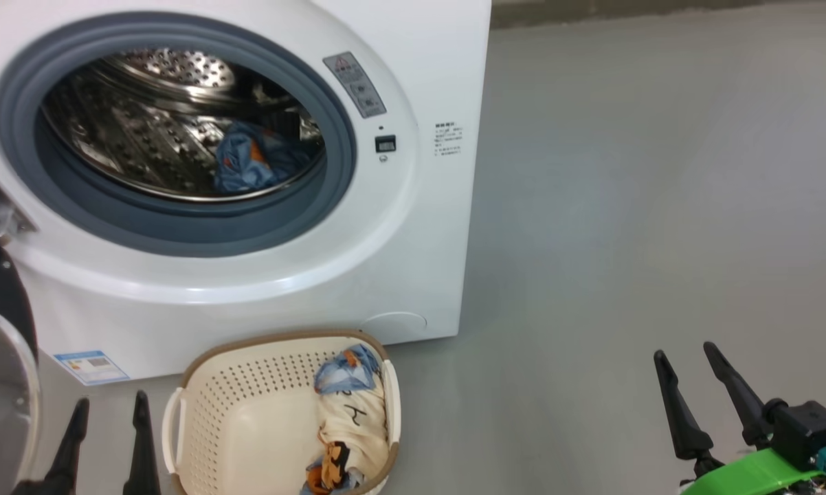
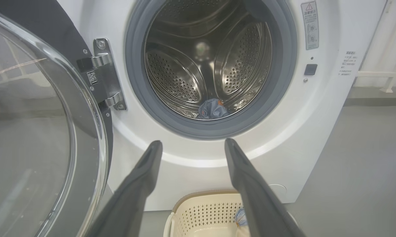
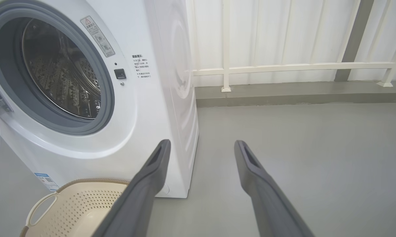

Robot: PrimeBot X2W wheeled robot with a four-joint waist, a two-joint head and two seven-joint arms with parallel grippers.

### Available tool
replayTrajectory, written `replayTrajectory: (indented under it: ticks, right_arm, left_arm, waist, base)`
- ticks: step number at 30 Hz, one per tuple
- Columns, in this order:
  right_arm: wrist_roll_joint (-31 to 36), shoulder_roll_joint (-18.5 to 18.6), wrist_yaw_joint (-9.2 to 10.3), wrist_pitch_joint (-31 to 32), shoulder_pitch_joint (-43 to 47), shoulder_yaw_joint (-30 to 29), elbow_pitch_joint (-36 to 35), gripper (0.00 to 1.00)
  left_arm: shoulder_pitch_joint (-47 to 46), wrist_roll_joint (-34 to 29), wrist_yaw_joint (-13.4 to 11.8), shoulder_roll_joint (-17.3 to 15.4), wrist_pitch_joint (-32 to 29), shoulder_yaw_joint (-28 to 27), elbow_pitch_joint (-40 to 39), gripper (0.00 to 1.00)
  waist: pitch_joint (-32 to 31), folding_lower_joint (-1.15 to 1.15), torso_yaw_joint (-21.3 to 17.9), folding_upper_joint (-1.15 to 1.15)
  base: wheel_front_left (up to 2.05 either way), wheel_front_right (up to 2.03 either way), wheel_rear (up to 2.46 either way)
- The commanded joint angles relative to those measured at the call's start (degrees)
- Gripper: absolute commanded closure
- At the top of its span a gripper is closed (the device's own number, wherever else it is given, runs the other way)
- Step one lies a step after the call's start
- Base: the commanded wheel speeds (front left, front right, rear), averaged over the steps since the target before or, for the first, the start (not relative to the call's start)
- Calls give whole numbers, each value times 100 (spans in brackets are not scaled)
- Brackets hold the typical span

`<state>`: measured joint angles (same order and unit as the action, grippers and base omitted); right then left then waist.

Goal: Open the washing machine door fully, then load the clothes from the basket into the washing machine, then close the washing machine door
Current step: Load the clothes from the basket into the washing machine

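A: Starting at the left, what does the head view give?
B: The washing machine door [image 1: 1, 295] swung wide at the left edge, black rim above its glass bowl; the left gripper [image 1: 110, 400] low beside it, fingers up and spread, holding nothing; then the basket [image 1: 214, 405] on the floor just in front of the washing machine [image 1: 413, 227], a cream bundle [image 1: 354, 419] lying along its right wall.
A: And the left wrist view?
B: It looks straight into the drum [image 2: 184, 65]; a blue bundle [image 2: 212, 108] lies at the bottom, just behind the grey gasket [image 2: 135, 82]; the hinge [image 2: 105, 74] shows plainly, the door's glass close at the left.
A: The right side?
B: The right gripper [image 1: 684, 352] hangs low at the far right, well apart from the basket, fingers parted and empty, leaning a little leftward; its wrist view adds a white railing [image 3: 283, 67] behind the machine.
A: Room to move?
B: The mouth of the drum stands unblocked; bare grey floor [image 1: 626, 206] spreads to the machine's right; on the left the open door sits just beside the left gripper.
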<state>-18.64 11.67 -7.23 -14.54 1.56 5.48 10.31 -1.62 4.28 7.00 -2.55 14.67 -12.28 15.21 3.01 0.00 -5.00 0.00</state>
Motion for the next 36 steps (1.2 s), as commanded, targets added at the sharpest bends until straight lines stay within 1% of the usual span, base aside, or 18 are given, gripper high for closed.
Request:
replayTrajectory:
  ticks: [1,10,21,28,36]
  right_arm:
    - [-62,147,-25,-46,15,82,-143,0]
    - [-63,172,-25,-46,142,40,-192,0]
    - [-48,161,-25,-46,116,74,-231,0]
    - [-40,86,-25,-46,-90,85,-279,0]
    - [14,-126,-25,-46,-535,104,-335,0]
  left_arm:
    - [34,27,-4,-64,33,-146,-249,0]
    - [351,63,-75,-41,33,-113,-530,0]
    - [396,151,-96,-35,33,-89,-558,0]
    - [204,336,-74,-33,33,14,-295,0]
    - [-340,402,0,-36,33,172,338,0]
  waist:
    - [-138,0,74,0]
    - [-199,0,105,0]
    - [-133,0,65,0]
    - [239,0,-21,0]
    - [885,0,-217,0]
  base:
    - [0,0,0]
    - [0,0,0]
    - [0,0,0]
    - [0,0,0]
    - [0,0,0]
